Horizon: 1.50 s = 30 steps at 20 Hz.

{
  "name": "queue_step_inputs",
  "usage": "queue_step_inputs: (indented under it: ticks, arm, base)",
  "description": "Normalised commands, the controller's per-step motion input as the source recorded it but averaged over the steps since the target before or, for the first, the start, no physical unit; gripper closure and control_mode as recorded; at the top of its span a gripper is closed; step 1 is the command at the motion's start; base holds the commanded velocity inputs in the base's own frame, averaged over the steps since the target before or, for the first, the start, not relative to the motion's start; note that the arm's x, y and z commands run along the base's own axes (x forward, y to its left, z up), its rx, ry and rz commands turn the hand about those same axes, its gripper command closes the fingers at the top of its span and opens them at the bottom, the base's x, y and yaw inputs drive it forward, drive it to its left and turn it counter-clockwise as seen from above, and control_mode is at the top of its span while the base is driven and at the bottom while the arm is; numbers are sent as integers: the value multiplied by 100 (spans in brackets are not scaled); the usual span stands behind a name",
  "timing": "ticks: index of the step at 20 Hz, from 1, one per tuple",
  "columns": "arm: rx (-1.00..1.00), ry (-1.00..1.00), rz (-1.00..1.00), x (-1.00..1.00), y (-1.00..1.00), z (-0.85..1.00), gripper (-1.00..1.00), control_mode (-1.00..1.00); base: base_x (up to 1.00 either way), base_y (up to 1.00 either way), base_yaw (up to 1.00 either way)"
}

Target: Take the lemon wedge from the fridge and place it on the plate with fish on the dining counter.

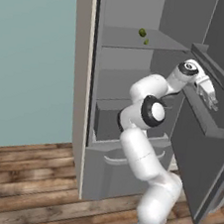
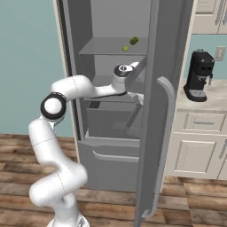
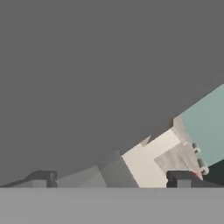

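The fridge point(image 1: 127, 16) stands open, its door point(image 1: 198, 155) swung out to the right. On the upper shelf lies the lemon wedge point(image 1: 145, 41) point(image 2: 126, 48), tiny and yellow-green, next to a darker olive-green round item point(image 1: 142, 32) point(image 2: 134, 41). My gripper point(image 1: 212, 103) point(image 3: 109, 179) is open and holds nothing. It hangs lower and well to the right of the wedge, close against the inside of the door. In the hand view the door's grey face is right in front of it. The plate, the fish and the dining counter are out of view.
The door's inner bins point(image 1: 203, 113) jut out beside my hand. A closed drawer point(image 1: 126, 168) sits at the fridge's bottom. Right of the fridge stand white cabinets point(image 2: 199, 142) with a black coffee machine point(image 2: 198, 75). Past the door's edge is a pale beige block point(image 3: 148, 162).
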Motion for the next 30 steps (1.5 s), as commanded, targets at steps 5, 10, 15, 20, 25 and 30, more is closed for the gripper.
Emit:
queue_step_inputs:
  ticks: [5,10,15,20,25,30]
  arm:
    - [-6,-1,19,-89,41,-23,-100,-100]
    - [-10,-2,51,-66,97,-8,-100,-100]
    - [-12,-11,65,-5,82,25,-100,-100]
    - [-8,2,73,-16,76,34,-100,-100]
    - [-1,1,69,-78,1,9,-100,-100]
    - [0,-1,39,-100,-92,0,-100,-100]
  base:
    - [0,0,0]
    - [0,0,0]
    - [0,0,0]
    - [0,0,0]
    - [0,0,0]
    - [0,0,0]
